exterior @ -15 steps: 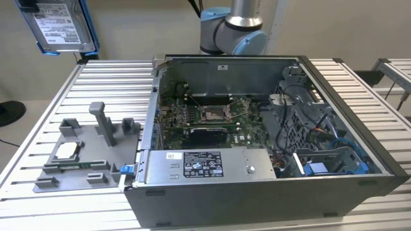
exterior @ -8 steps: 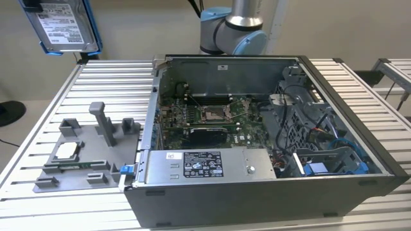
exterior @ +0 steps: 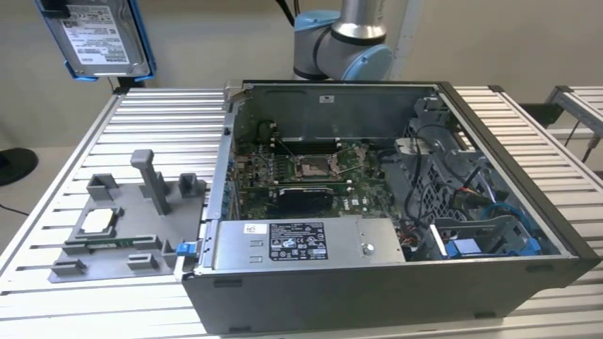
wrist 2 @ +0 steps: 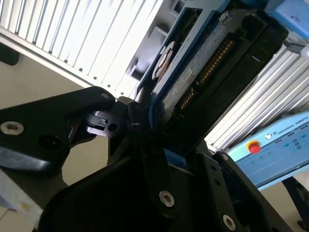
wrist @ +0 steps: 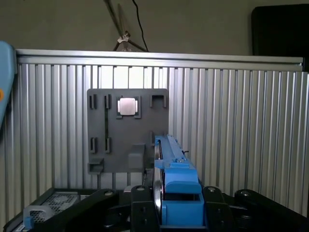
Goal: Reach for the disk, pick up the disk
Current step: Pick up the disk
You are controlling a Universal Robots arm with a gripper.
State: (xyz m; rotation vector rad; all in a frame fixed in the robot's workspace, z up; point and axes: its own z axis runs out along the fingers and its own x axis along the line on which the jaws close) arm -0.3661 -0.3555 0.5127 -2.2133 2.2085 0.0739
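Note:
The disk [exterior: 97,37], a silver drive with a white label in a blue frame, hangs upright in the air high above the table's far corner at the exterior view's left. In the first wrist view the disk [wrist: 175,181] is seen edge-on, clamped between the black fingers [wrist: 140,200] of my gripper [wrist: 176,195]. The second wrist view shows the disk [wrist 2: 193,67] from its underside, with my gripper [wrist 2: 174,150] shut on its blue frame. Below it lies the slatted table.
An open computer case [exterior: 527,233] fills the middle of the slatted table [exterior: 151,120], with a long grey box [exterior: 301,244] at its front. A grey fixture plate [exterior: 118,244] holding a small square chip [exterior: 98,221] lies beside it. The arm's base [exterior: 344,42] stands behind.

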